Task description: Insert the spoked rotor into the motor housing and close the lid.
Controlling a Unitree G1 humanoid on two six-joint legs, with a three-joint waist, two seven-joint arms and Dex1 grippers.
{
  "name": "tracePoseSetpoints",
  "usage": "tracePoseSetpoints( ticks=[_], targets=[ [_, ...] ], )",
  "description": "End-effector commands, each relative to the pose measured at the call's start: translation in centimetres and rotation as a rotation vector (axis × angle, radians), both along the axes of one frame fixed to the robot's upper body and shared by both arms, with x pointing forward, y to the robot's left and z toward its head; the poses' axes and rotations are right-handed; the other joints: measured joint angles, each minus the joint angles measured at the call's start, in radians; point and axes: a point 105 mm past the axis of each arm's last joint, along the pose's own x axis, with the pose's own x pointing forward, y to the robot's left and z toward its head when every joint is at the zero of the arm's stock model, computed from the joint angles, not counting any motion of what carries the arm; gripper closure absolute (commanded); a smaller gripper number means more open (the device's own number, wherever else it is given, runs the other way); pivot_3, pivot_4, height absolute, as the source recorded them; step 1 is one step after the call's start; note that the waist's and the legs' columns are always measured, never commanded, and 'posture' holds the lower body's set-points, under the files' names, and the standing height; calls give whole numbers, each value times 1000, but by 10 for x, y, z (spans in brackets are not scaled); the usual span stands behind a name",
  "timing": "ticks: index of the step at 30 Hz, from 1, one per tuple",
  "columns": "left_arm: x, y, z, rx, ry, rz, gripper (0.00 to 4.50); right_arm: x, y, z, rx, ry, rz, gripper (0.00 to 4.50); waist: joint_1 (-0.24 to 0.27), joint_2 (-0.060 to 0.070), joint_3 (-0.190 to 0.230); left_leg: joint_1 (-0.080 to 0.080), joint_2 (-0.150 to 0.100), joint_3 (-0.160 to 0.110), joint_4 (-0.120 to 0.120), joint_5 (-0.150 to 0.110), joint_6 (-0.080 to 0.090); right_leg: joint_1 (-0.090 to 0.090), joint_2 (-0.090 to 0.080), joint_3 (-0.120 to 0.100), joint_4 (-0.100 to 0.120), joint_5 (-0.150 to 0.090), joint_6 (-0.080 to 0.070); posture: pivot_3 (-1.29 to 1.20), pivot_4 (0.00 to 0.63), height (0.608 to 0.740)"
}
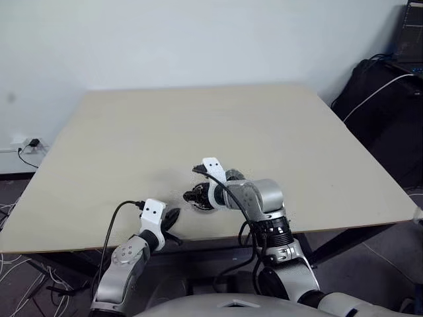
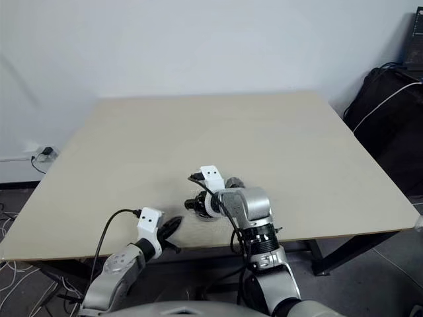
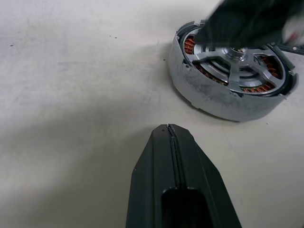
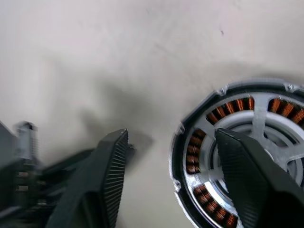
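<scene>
Near the table's front edge, roughly midway across: the motor housing, a round, shallow, silvery-walled drum lying flat on the pale tabletop. Inside the rim, a ring of copper-orange windings. Across the top, a silver spoked piece with a central hub, probably the spoked rotor, seemingly seated already, windings visible between the spokes. No separate lid identifiable in these views; behind the right arm, a small dark round object, too hidden to name.

Directly over the housing: the right gripper, two black ribbed fingers spread well apart, holding nothing. One finger above the spoked face, the other over bare table just beside the rim.

Toward the robot's left, near the table edge and apart from the housing: the left gripper, fingers pressed fully together, empty, pointing at the housing's side wall.

Judging by looks: solid metal, rigid, likely heavy for its size. Smooth outer wall probably slippery, so a firm pinch across the rim or wall seems safest. Best avoided: the thin spokes and exposed copper windings, likely the easiest parts to bend or scratch.
</scene>
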Motion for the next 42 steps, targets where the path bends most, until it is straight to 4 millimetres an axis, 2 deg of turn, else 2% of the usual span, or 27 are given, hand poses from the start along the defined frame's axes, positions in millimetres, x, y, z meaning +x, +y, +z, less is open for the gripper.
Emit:
tracePoseSetpoints(
  ticks=[1,4,5,6,8,11,13,14,16,17,20,23,24,26,29,31,36,40,42],
  targets=[
    [8,-3,17,-20,-66,-17,4500,5,32,65,268,-125,49,1543,-2,0,0,-3,0,0,0,1,-2,-1,0,1,0,0,0,0,0,740],
    [9,-4,17,-20,-65,-27,4500,8,32,96,377,-213,40,1543,-6,0,0,-5,0,-1,-1,-1,-1,-1,-1,2,0,0,-1,0,0,740],
    [9,-4,17,-21,-64,-30,4500,12,29,109,411,-267,17,1718,-6,1,0,-5,0,-1,-1,-2,0,-1,-1,2,0,0,-1,0,0,740],
    [9,-4,17,-21,-64,-33,4500,15,26,118,432,-303,-1,1936,-6,1,1,-4,1,-1,-1,-2,-1,-1,-1,2,-1,-1,-1,0,0,740],
    [9,-5,17,-20,-63,-39,4500,29,7,142,433,-470,-97,2436,-7,1,1,-4,1,-2,-1,-2,-1,-1,-1,-1,-1,-1,-2,0,0,740],
    [9,-5,18,-19,-64,-44,4500,43,-16,152,374,-589,-201,3438,-8,3,2,-4,1,-2,-1,-1,-1,-1,1,-2,-1,-1,-1,0,0,740],
    [9,-5,18,-19,-64,-47,4500,55,-42,150,266,-654,-299,4117,-8,3,2,-2,1,-2,-1,-1,-1,-1,1,-2,-1,-1,-1,0,0,740],
    [9,-5,18,-18,-65,-48,4500,61,-64,141,110,-721,-341,4411,-6,2,2,-2,1,-2,-1,-1,-1,-1,1,-3,-1,-1,-1,0,0,740],
    [9,-4,19,-17,-66,-51,4500,65,-98,124,-174,-822,-347,4465,1,0,1,-2,-1,-3,-1,-1,0,0,1,-5,-1,-2,-1,0,0,740],
    [9,-4,19,-17,-67,-52,4500,63,-113,112,-255,-826,-335,4465,7,-1,1,-2,-3,-3,0,-1,1,1,0,-5,-1,-2,0,0,0,740],
    [9,-4,20,-15,-68,-55,4500,57,-133,94,-341,-806,-316,4465,3,0,1,-4,-6,0,0,-2,5,2,-3,-1,-2,-4,1,0,0,740],
    [9,-4,20,-9,-68,-63,4500,36,-156,52,-506,-662,-185,4465,-6,0,2,-5,-4,4,0,-2,5,0,-5,6,-1,-4,1,0,0,740],
    [9,-4,20,-8,-68,-64,4500,28,-158,41,-519,-608,-136,4465,-4,-1,2,-5,-3,3,0,-2,5,1,-4,6,-1,-4,1,0,0,740],
    [10,-4,20,-7,-68,-64,4500,20,-157,35,-511,-564,-95,4465,-2,-1,2,-4,-3,3,0,-2,6,2,-4,5,-1,-5,0,0,0,740],
    [10,-4,20,-4,-66,-74,4500,-5,-133,31,-352,-480,68,4465,-3,-2,3,-4,-2,4,2,-2,6,2,-2,6,-1,-7,4,0,0,740],
    [10,-5,20,-3,-66,-83,4500,-15,-121,34,-261,-457,120,4465,-2,-4,5,-3,-1,4,3,-2,6,3,-1,5,-1,-8,6,0,0,740],
    [10,-5,20,-1,-62,-83,4500,-22,-106,41,-141,-451,166,4465,8,-10,8,-2,-2,4,4,-2,7,3,-1,5,-2,-7,7,0,0,740],
    [10,-3,18,4,-59,-76,4500,-18,-102,44,-100,-452,158,4465,18,-11,8,-2,-2,4,4,-2,7,3,-3,6,-2,-6,8,0,0,740],
    [10,-1,18,5,-60,-70,4500,-17,-99,42,-96,-445,162,4465,23,-11,8,-2,-2,3,3,-2,7,2,-3,7,-2,-3,3,0,0,740]
  ],
)
